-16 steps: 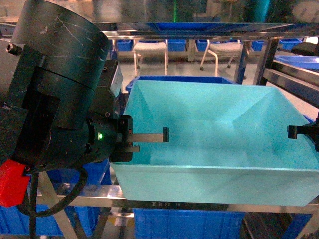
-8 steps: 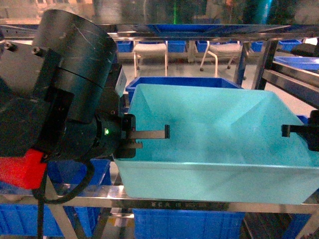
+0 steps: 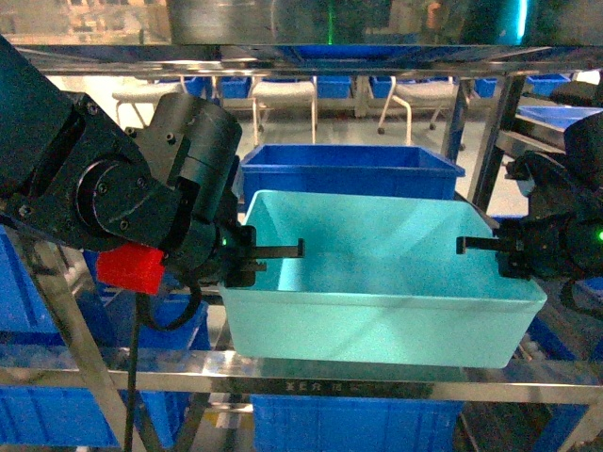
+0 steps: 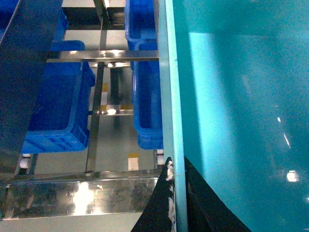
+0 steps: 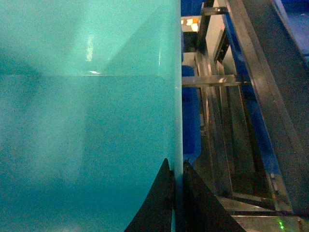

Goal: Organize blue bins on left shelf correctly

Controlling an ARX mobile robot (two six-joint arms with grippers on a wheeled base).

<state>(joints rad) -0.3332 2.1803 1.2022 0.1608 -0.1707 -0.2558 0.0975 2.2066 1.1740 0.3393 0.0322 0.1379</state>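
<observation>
Mid-carry I'd say: the one teal bin (image 3: pixel 377 282) sits center frame over the left shelf's (image 3: pixel 311 384) front rail, not clearly set down. Left gripper (image 3: pixel 283 252) and right gripper (image 3: pixel 480 245) each have jaws clamped on a side rim. Farther back, several dark blue crates (image 3: pixel 349 169); can't count them.

Left arm (image 3: pixel 141 188): black rounded housings, screws, red block (image 3: pixel 132 268), black cable; right: green LED.

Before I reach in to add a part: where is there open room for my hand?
Open: the teal tub's bare floor between the left gripper and right gripper. Crowded: both side rims, clamped by fingers, and behind, where a royal-blue crate sits close.
</observation>
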